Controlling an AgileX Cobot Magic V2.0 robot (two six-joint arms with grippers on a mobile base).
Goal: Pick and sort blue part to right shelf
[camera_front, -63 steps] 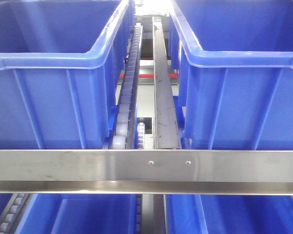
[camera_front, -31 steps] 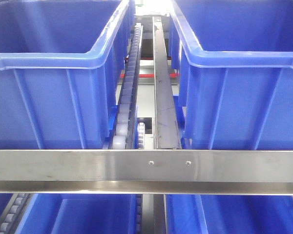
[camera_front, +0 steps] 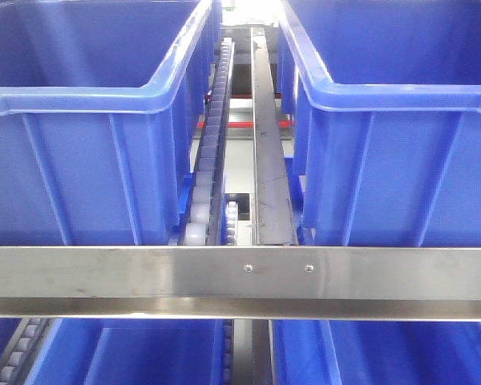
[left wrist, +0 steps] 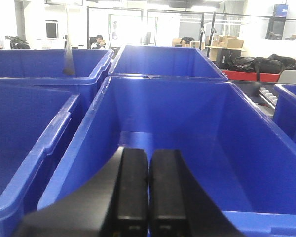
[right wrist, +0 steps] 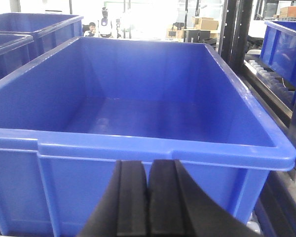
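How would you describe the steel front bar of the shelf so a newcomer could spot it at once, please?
In the front view, start at the two large blue bins on the upper level of the right shelf. Just below them, a flat steel front bar spans the whole picture. Unlike the narrower rail between the bins, it lies crosswise and carries two small screws near its middle.

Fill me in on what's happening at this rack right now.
Nothing is being handled. Both arms hover in front of large blue plastic bins on a stainless-steel framed rack with white roller rails. The left gripper has its black fingers pressed together over one empty blue bin; the right gripper is likewise shut, in front of another empty bin. No blue part shows in any view.
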